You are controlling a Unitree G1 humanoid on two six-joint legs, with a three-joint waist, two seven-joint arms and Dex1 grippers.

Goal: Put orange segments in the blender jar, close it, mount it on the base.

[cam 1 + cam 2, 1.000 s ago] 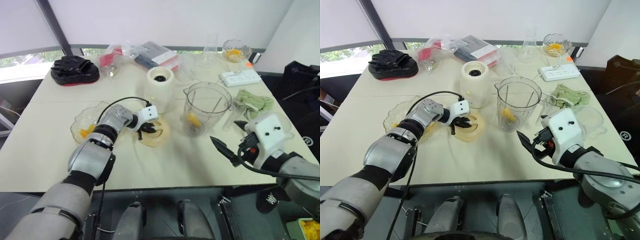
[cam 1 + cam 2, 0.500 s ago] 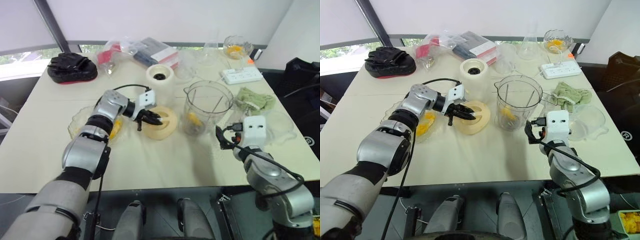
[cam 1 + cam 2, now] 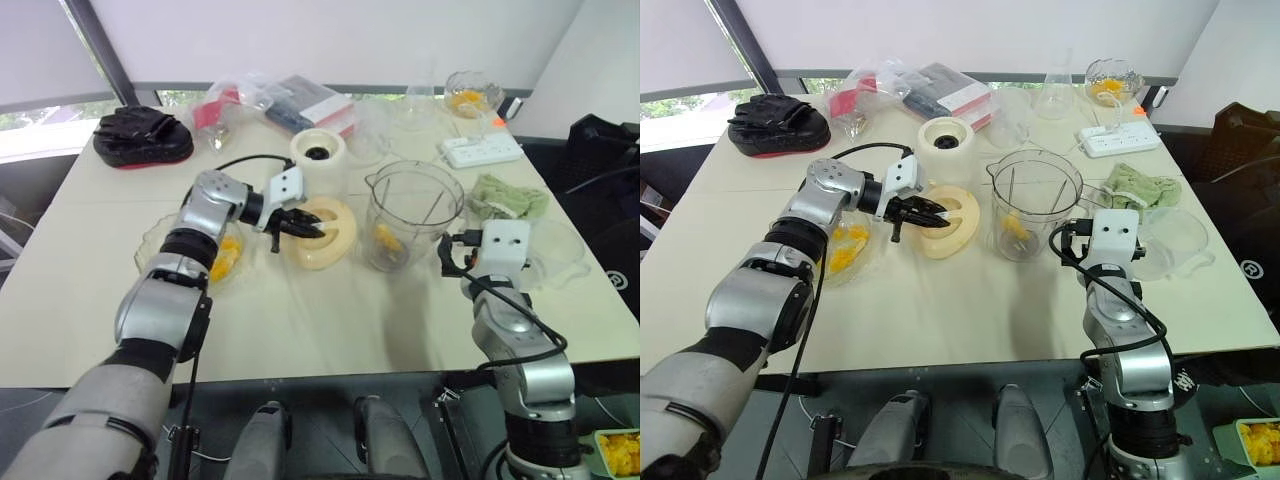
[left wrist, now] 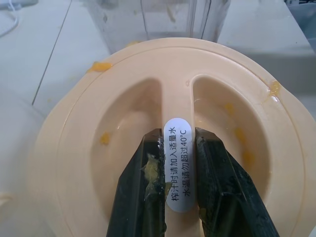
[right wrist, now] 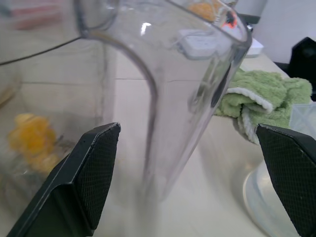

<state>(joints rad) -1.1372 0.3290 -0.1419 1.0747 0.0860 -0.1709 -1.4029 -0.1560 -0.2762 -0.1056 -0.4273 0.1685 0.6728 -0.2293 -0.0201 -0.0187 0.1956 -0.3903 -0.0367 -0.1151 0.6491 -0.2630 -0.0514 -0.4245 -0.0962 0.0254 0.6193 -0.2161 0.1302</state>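
Cream plastic, the lid [image 4: 168, 148] is pinched by its labelled centre ridge in the left gripper [image 3: 300, 226], tilted beside the blender jar [image 3: 410, 215] (orange segments [image 3: 386, 238] at its bottom). The right gripper [image 5: 187, 182] is spread wide around the jar's handle. The base [image 3: 318, 152] stands behind.

Blender jar [image 5: 163, 98] rim and base in view.

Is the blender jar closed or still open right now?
Open. The blender jar has a bare rim; its cream lid is beside it, gripped at its centre ridge by the left gripper.
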